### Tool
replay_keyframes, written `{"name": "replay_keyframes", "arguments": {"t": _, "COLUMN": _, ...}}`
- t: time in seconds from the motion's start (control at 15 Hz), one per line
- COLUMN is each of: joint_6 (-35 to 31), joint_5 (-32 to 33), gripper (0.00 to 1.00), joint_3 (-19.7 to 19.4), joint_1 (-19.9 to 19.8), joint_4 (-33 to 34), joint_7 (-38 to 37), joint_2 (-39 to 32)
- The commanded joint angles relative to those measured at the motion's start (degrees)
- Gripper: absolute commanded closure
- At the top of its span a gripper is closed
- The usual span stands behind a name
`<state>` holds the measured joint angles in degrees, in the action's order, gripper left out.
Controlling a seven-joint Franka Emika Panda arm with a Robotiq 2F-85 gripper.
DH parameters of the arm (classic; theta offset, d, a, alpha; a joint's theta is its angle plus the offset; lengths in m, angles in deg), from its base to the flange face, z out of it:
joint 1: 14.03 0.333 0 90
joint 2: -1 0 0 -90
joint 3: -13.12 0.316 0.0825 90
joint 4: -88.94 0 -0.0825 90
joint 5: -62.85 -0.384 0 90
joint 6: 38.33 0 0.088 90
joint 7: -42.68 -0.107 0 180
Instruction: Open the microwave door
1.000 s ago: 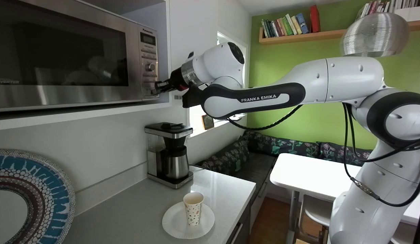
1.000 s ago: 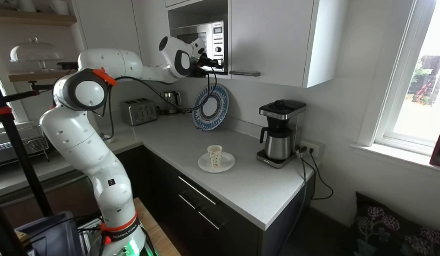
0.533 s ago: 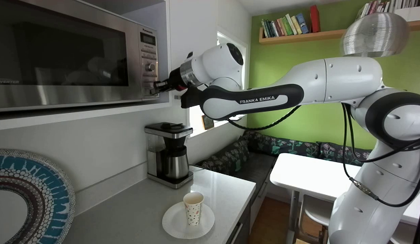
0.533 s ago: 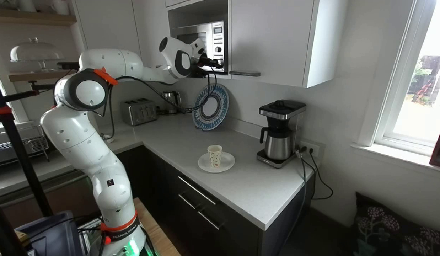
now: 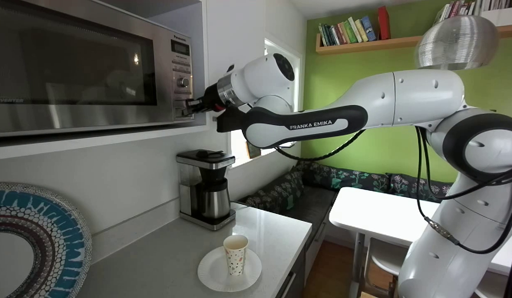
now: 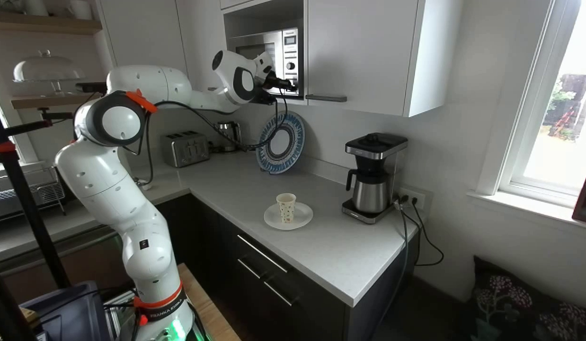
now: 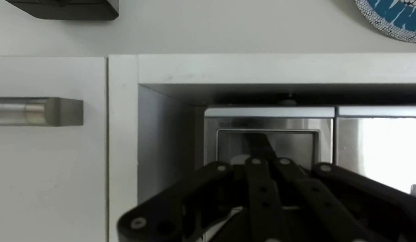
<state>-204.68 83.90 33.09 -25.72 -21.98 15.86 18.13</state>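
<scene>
The microwave door (image 5: 82, 58) is a wide dark glass panel in a silver frame. It also shows in an exterior view (image 6: 257, 49), partly behind my arm, and its steel edge shows at right in the wrist view (image 7: 349, 144). A light spot glows in the glass; I cannot tell whether the door stands slightly ajar. My gripper (image 5: 190, 106) is shut and empty, its fingers together (image 7: 266, 161). It is at the square steel button (image 7: 292, 144) low on the button panel (image 5: 181, 70). The fingertips overlap the button in view; contact is hard to tell.
The microwave sits in a white cabinet niche (image 7: 124, 151). A cabinet handle (image 7: 36, 111) is beside it. Below, the counter holds a coffee maker (image 5: 206, 190), a patterned cup (image 5: 235, 256) on a white plate (image 5: 206, 271), and a round blue platter (image 5: 65, 231).
My arm has moved slightly toward the microwave. A bright spot has appeared in the door glass, the window looks lighter, and reflections on the door have shifted a little. The gripper stays shut.
</scene>
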Motion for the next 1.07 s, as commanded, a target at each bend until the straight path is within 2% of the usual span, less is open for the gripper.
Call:
{"name": "replay_keyframes", "arguments": {"t": 0.0, "joint_6": -1.73, "joint_5": 4.0, "gripper": 1.0, "joint_3": 4.02, "joint_1": -5.44, "joint_4": 3.39, "joint_7": -8.7, "joint_2": -3.32}}
{"name": "replay_keyframes", "arguments": {"t": 0.33, "joint_6": -2.32, "joint_5": 6.45, "gripper": 1.0, "joint_3": 7.23, "joint_1": -8.83, "joint_4": 4.0, "joint_7": -15.22, "joint_2": -3.79}}
{"name": "replay_keyframes", "arguments": {"t": 1.0, "joint_6": -5.04, "joint_5": 13.11, "gripper": 1.0, "joint_3": 9.43, "joint_1": -12.72, "joint_4": 4.88, "joint_7": -15.23, "joint_2": -5.34}}
